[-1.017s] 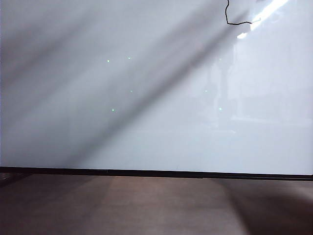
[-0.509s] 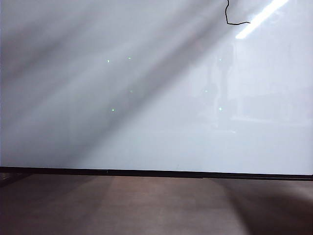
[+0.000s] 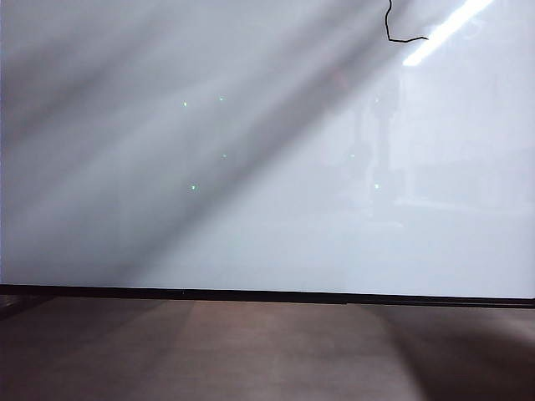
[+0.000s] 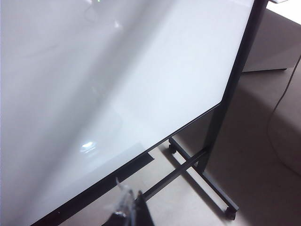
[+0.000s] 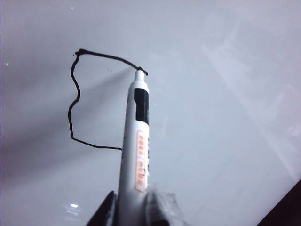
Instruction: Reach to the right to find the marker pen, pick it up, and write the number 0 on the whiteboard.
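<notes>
Large glossy white whiteboard (image 3: 251, 167) with thin black lower edge fills the exterior view; grey-brown floor (image 3: 251, 351) below it. Neither arm shows in that view.

Right gripper (image 5: 134, 207) is clenched on a white marker pen with a black band and red label (image 5: 136, 150), the fingers gripping its lower barrel. The pen's black tip touches the whiteboard at the end of the upper stroke of the number 0 (image 5: 77, 94), a thin black hand-drawn outline, boxy. The outline is unfinished: top, one side and bottom strokes are drawn, the side nearest the pen is open. The bottom stroke runs behind the pen barrel.

In the exterior view only a lower corner of the number 0 (image 3: 393, 33) shows, at the whiteboard's top edge, right of centre.

Left gripper (image 4: 129, 212) sits just off the whiteboard's lower black edge, near the dark metal stand on casters (image 4: 202, 165). Only its fingertips show, close together; cannot tell whether they are released or clenched. Nothing visibly held.
</notes>
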